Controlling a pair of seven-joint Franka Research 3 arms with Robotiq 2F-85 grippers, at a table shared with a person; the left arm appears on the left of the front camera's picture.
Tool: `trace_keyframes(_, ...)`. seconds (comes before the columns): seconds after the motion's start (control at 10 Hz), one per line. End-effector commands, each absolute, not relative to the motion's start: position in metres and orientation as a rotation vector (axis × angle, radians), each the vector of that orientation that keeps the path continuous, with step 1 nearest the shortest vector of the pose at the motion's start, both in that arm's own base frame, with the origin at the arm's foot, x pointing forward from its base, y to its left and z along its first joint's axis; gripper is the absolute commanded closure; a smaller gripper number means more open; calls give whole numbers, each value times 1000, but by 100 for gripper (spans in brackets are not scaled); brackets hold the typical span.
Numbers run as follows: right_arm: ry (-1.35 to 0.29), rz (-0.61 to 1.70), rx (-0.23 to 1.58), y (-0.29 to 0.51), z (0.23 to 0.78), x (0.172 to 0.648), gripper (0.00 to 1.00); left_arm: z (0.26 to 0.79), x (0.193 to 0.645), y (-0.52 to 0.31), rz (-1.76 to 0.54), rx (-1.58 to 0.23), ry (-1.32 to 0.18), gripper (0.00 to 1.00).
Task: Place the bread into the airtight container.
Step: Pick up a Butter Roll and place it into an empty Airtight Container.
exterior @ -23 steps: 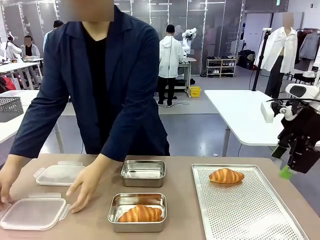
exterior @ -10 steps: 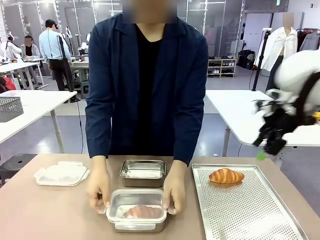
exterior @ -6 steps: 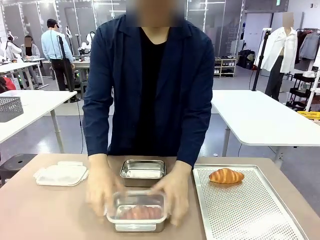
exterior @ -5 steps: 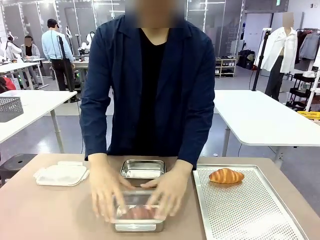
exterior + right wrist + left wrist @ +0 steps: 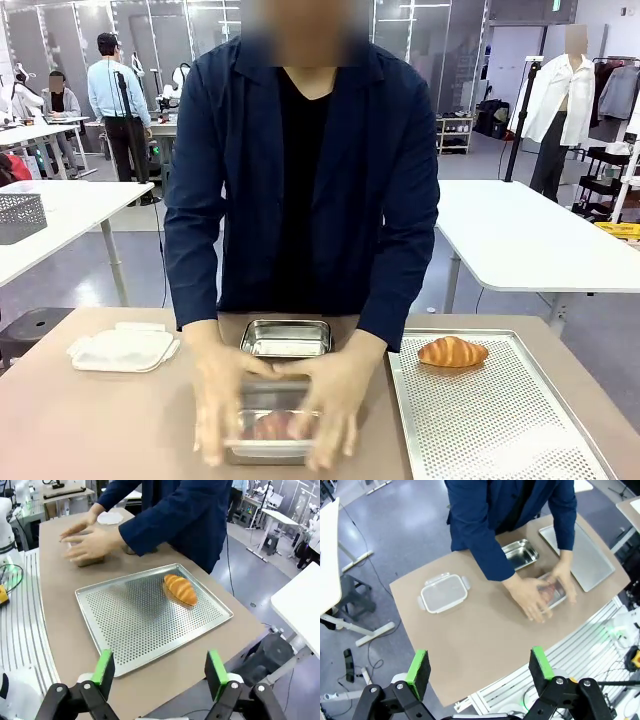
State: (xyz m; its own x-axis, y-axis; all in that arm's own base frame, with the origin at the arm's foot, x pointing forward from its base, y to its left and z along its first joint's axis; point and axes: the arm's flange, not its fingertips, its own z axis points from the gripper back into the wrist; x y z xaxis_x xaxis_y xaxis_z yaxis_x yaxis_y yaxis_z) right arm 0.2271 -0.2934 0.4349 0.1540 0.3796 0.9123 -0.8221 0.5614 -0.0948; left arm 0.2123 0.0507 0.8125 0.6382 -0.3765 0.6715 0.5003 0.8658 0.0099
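Observation:
One croissant (image 5: 452,351) lies at the far end of the perforated metal tray (image 5: 500,430), also seen as the croissant (image 5: 181,588) from the right wrist. A second piece of bread sits in the near steel container (image 5: 268,432), under a clear lid that the person's hands (image 5: 330,400) press down. An empty steel container (image 5: 287,338) stands just behind it. My left gripper (image 5: 479,665) hangs open high above the table, well away from the covered container (image 5: 552,591). My right gripper (image 5: 160,670) is open too, off to the right of the tray.
A spare clear lid (image 5: 122,350) rests at the table's left. The person leans over the middle of the table, arms covering the containers. Table edges and a rail frame (image 5: 580,645) show below the left gripper. A white table (image 5: 520,235) stands behind.
My right arm has swung out of the front view. The person set a clear lid on the near container and has slid both hands over it, pressing down.

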Motion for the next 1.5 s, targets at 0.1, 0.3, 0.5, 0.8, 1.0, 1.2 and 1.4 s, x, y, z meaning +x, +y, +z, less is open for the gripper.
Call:
trace_keyframes(0.1,-1115,931,467,-292,443,224,9,813,212,50,-513,-177,-720,0)
trace_keyframes(0.3,-1115,931,467,-292,443,224,9,813,212,50,-513,-177,-720,0)
trace_keyframes(0.5,-1115,931,467,-292,443,224,9,813,212,50,-513,-177,-720,0)
trace_keyframes(0.8,-1101,921,471,-294,444,225,9,813,212,50,-513,-177,-720,0)
trace_keyframes(1.0,-988,1086,376,-258,477,249,9,813,212,50,-513,-177,-720,0)
trace_keyframes(1.2,-843,1231,278,-205,507,291,9,813,212,50,-513,-177,-720,0)
trace_keyframes(1.4,-687,1382,206,-144,520,342,9,813,212,50,-513,-177,-720,0)
